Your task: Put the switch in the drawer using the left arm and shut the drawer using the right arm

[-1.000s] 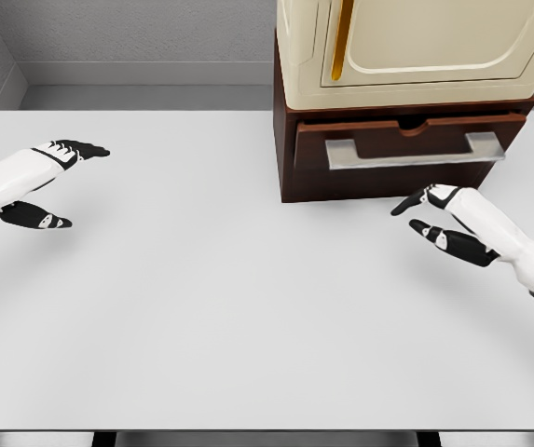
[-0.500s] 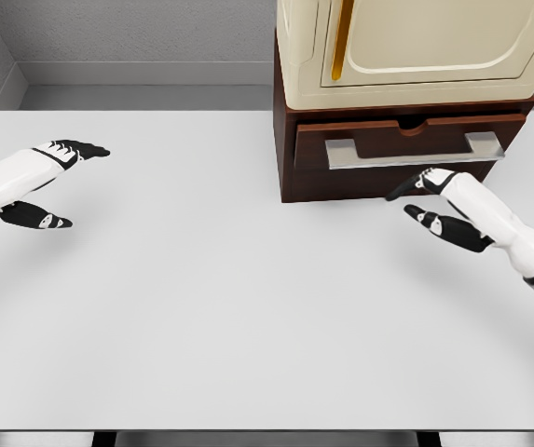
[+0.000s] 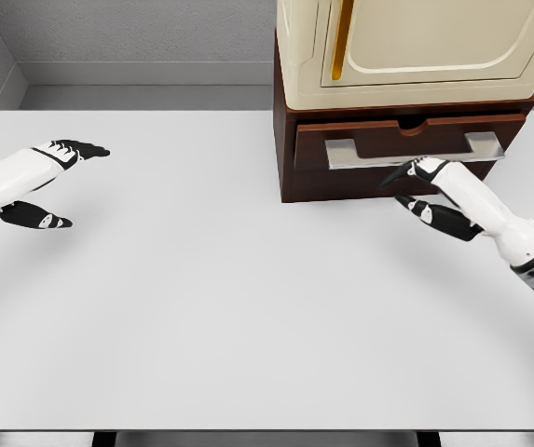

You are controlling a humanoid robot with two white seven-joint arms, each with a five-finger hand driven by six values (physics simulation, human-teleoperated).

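Right robot hand (image 3: 414, 189): fingers apart, empty, at the drawer (image 3: 399, 140) front just under its handle (image 3: 414, 154), apparently placed to push.
Left robot hand (image 3: 50, 182): relaxed, spread, empty, parked well left above the table (image 3: 201, 307).
Switch: not visible; presumably inside the slightly open drawer.

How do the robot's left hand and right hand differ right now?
The left hand hangs over bare table at the far left, away from the cabinet; the right hand is at the drawer front, just below its metal handle. The left hand points right, the right hand points left and up. Both are open and hold nothing.
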